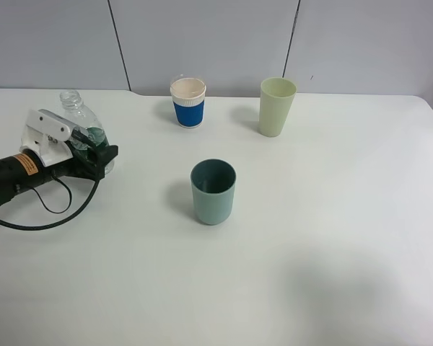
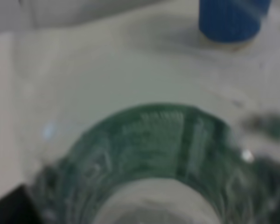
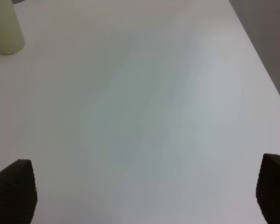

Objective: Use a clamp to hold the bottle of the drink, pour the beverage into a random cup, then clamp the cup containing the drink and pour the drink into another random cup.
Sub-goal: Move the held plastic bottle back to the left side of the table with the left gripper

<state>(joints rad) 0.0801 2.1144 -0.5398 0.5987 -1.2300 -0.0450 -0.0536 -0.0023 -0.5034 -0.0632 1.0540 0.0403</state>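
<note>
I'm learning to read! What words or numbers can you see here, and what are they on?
Green label on the bottle: white marks, too blurred to read.
Orange sticker on the left arm: dark print, too small to read.
Blue-sleeved cup, pale green cup, teal cup: no writing shows.
Nothing here can be read for sure.

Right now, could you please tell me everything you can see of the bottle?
The bottle is small and made of clear plastic, with a green label carrying pale marks, and its neck shows no cap. It appears to stand upright on the white table, near its left side. The left tool sits around its labelled body, but I cannot tell whether it is gripping. Whether any liquid is inside is not discernible.
</note>
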